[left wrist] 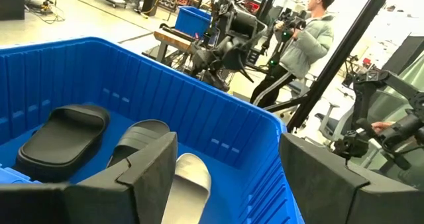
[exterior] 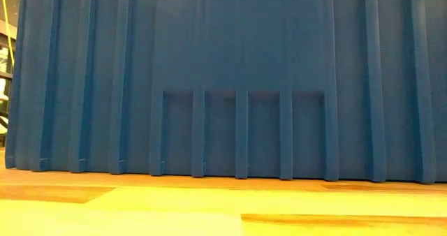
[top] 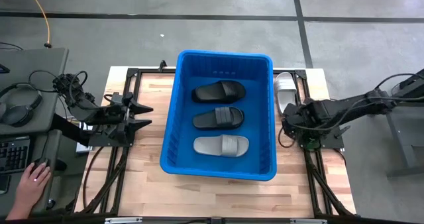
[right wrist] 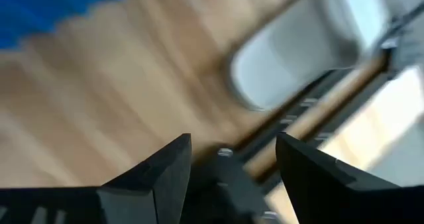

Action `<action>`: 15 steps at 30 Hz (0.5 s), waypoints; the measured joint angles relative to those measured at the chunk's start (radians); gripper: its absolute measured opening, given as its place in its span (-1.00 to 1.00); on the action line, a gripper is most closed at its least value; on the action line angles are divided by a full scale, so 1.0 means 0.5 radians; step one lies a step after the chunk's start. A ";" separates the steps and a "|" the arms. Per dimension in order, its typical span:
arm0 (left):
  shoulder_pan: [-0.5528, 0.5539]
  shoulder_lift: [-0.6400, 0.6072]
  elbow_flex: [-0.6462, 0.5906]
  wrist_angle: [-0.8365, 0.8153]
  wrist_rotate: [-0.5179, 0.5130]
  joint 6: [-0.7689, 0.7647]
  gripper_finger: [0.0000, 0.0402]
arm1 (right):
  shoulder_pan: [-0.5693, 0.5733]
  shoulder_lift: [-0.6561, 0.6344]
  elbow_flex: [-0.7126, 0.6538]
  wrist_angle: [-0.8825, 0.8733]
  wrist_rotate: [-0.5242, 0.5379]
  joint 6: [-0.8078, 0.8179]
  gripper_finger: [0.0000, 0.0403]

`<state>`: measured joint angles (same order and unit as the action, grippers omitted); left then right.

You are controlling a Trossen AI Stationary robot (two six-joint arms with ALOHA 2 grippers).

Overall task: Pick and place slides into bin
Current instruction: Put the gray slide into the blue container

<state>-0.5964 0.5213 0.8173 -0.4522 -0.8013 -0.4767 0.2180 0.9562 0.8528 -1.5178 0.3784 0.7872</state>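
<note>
The blue bin (top: 173, 111) stands in the middle of the wooden table and fills the low view (exterior: 223, 75). Three slides lie flat on its floor: two black (top: 220, 91) (top: 218, 117) and a light grey one (top: 221, 146). A white slide (top: 285, 90) lies on the table outside the bin's right wall, near the far edge. My right gripper (top: 289, 126) hangs open above the table just near of that slide, which shows blurred in the right wrist view (right wrist: 298, 52). My left gripper (top: 147, 116) waits open left of the bin, pointing at it (left wrist: 228, 144).
Black frame rails (top: 311, 171) run along the table's left and right sides. A side desk at the left holds headphones (top: 16, 105) and a keyboard, with a person's hand (top: 30, 181) on it. Another person (left wrist: 308, 35) stands in the room beyond.
</note>
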 joint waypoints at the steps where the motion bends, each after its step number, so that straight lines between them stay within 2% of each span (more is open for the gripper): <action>1: 0.000 0.000 0.000 0.000 0.000 0.000 0.26 | -0.033 0.000 0.006 0.053 -0.023 0.008 0.04; 5: 0.000 0.000 0.000 0.000 0.000 0.000 0.26 | -0.146 -0.005 0.032 0.118 0.044 0.238 0.04; 10: 0.000 0.000 0.000 0.000 0.001 -0.001 0.26 | -0.316 -0.004 0.032 -0.059 -0.097 0.421 0.04; 15: 0.000 0.001 0.000 0.000 0.000 -0.001 0.26 | -0.450 -0.021 0.032 -0.104 -0.049 0.790 0.04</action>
<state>-0.5964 0.5217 0.8173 -0.4522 -0.8012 -0.4770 -0.0067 0.9455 0.8688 -1.5699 0.3542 1.1821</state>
